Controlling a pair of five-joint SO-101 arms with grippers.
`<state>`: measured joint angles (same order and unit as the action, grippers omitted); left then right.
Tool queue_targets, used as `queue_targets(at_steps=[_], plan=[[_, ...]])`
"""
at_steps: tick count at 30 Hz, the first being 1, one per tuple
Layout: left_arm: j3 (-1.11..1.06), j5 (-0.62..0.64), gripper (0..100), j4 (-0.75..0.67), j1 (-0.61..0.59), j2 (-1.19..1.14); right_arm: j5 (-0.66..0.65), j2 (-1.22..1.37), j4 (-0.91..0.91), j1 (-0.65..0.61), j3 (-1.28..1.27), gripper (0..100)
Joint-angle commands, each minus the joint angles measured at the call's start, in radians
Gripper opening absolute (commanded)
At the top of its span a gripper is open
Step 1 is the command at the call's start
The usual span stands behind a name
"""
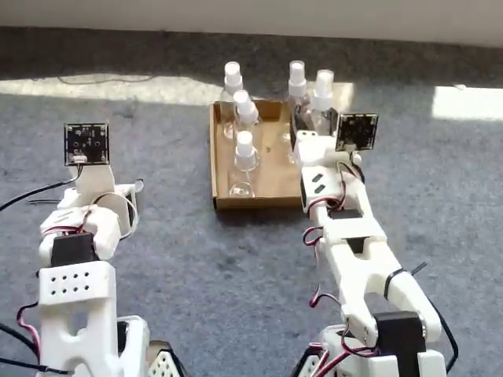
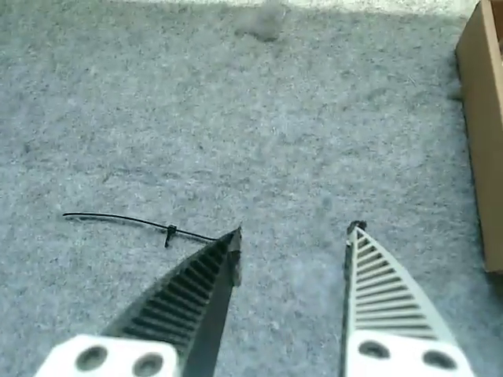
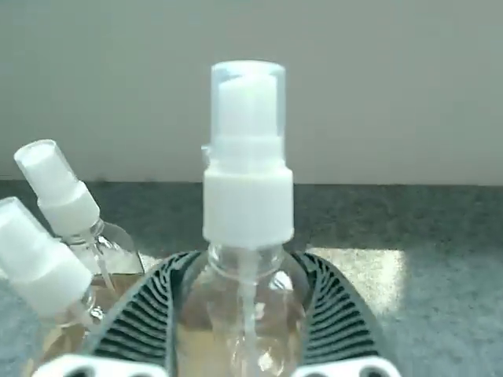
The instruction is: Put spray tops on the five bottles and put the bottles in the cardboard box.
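The cardboard box [image 1: 271,169] lies on the grey carpet at the middle back. Three clear bottles with white spray tops [image 1: 244,157] [image 1: 245,110] [image 1: 233,82] stand in its left half. Two more capped bottles [image 1: 297,78] [image 1: 323,88] rise at its right side, next to my right gripper [image 1: 305,129]. In the right wrist view that gripper [image 3: 245,314] is shut on a capped bottle [image 3: 247,196], held upright; from the high view I cannot tell which of the two it is. My left gripper [image 2: 292,232] hangs open over bare carpet, left of the box [image 2: 483,118].
A black cable tie [image 2: 141,222] lies on the carpet by the left fingertips. Two other capped bottles [image 3: 59,188] [image 3: 31,259] lean close beside the held one. A pale wall runs behind the box. Open carpet lies in front of the box.
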<state>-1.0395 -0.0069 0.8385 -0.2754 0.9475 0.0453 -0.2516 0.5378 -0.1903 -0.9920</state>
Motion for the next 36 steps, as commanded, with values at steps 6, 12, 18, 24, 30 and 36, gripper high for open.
queue_targets(at_steps=[6, 12, 18, 24, 30, 36], plan=[[0.005, -0.006, 20, -0.023, -0.013, 0.007, -0.081, 0.004, 0.179, -0.031, -0.104, 0.5], [0.005, -0.006, 20, -0.020, -0.013, 0.007, -0.080, 0.007, 0.180, -0.033, -0.125, 0.5], [0.005, -0.006, 20, -0.020, -0.013, 0.007, -0.080, 0.122, 0.226, -0.053, -0.117, 0.5], [0.005, -0.006, 20, -0.021, -0.013, 0.007, -0.086, 0.214, 0.349, -0.048, -0.117, 0.5], [0.005, -0.006, 20, -0.020, -0.013, 0.007, -0.087, 0.231, 0.349, -0.047, -0.124, 1.0], [0.005, -0.006, 20, -0.020, -0.013, 0.007, -0.087, 0.231, 0.349, -0.047, -0.124, 1.1]])
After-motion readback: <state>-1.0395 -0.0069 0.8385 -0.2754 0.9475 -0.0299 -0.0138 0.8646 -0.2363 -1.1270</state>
